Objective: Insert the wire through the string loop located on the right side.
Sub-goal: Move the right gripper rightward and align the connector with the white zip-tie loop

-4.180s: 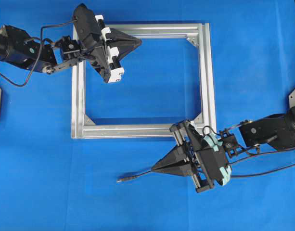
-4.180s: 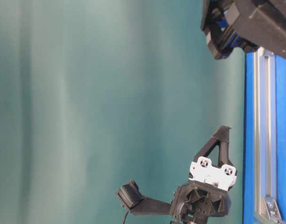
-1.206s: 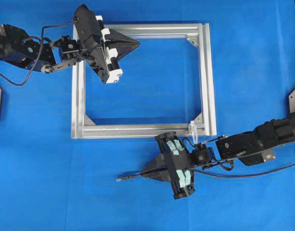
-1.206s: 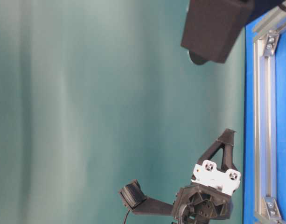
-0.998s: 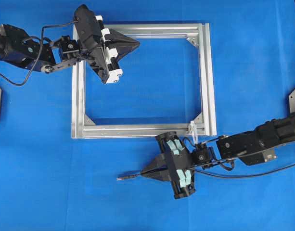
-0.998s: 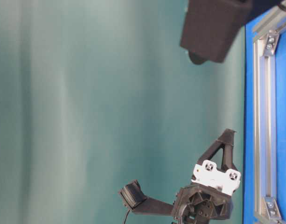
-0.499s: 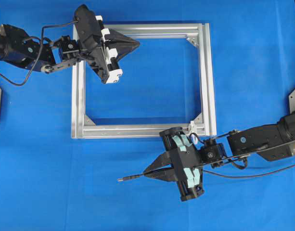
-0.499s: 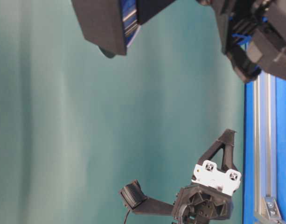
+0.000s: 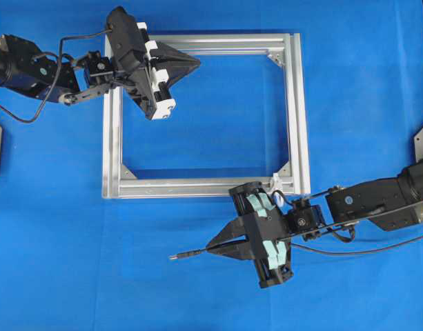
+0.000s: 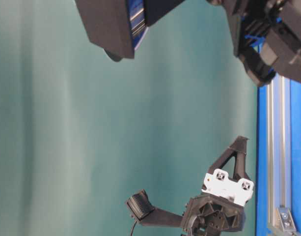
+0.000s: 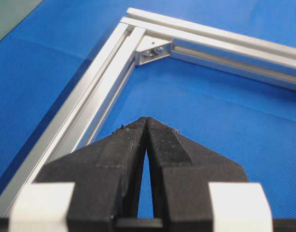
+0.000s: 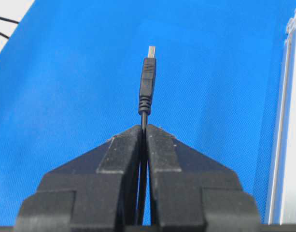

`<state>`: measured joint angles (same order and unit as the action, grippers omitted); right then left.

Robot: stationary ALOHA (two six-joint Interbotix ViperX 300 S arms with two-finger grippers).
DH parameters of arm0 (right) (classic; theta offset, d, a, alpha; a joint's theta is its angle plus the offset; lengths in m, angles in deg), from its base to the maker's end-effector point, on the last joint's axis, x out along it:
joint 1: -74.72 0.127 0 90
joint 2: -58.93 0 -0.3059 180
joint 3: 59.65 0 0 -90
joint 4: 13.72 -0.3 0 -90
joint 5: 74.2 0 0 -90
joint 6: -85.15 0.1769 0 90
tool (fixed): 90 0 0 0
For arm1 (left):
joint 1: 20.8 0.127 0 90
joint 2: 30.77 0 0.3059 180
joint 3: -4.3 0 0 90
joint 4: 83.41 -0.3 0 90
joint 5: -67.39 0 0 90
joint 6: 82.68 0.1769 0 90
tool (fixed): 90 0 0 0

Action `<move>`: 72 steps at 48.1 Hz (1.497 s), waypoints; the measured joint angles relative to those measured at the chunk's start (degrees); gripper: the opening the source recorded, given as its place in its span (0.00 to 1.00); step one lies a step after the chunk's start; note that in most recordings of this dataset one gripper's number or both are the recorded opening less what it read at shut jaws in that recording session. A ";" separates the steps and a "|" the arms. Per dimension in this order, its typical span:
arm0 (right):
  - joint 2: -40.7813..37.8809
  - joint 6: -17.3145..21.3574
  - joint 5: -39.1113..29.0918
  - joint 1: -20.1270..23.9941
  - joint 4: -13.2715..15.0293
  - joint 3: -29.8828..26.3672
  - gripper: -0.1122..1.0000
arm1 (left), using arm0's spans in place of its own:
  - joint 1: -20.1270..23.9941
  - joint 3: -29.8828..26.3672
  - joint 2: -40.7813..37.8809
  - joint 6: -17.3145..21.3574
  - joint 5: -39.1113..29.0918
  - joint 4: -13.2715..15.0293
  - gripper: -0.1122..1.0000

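- The right gripper clamped tight on the thin black wire, plug tip poking left.
- The tiny white string loop sat by the square aluminium frame's near-right corner, just beside that gripper.
- The left gripper hung pinched shut, empty, over the far rail.

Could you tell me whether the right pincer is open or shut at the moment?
Shut on the wire. In the right wrist view the right pincer has its fingers pressed together around the thin cable, with the plug tip sticking out beyond them.
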<state>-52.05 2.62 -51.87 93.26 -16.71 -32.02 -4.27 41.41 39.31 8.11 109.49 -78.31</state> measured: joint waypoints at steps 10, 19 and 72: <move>0.00 0.09 0.00 0.00 0.00 -0.09 0.07 | 0.00 0.00 0.00 0.00 -0.09 0.00 0.10; 0.00 0.09 0.09 0.00 0.00 0.00 0.07 | 0.00 0.00 0.00 0.00 -0.09 0.00 0.10; 14.50 0.26 3.43 0.00 -1.85 18.46 0.07 | 0.00 0.09 0.18 0.00 -0.09 0.00 0.10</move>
<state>-37.55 2.89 -48.45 93.26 -18.55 -13.57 -4.27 41.50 39.48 8.11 109.40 -78.31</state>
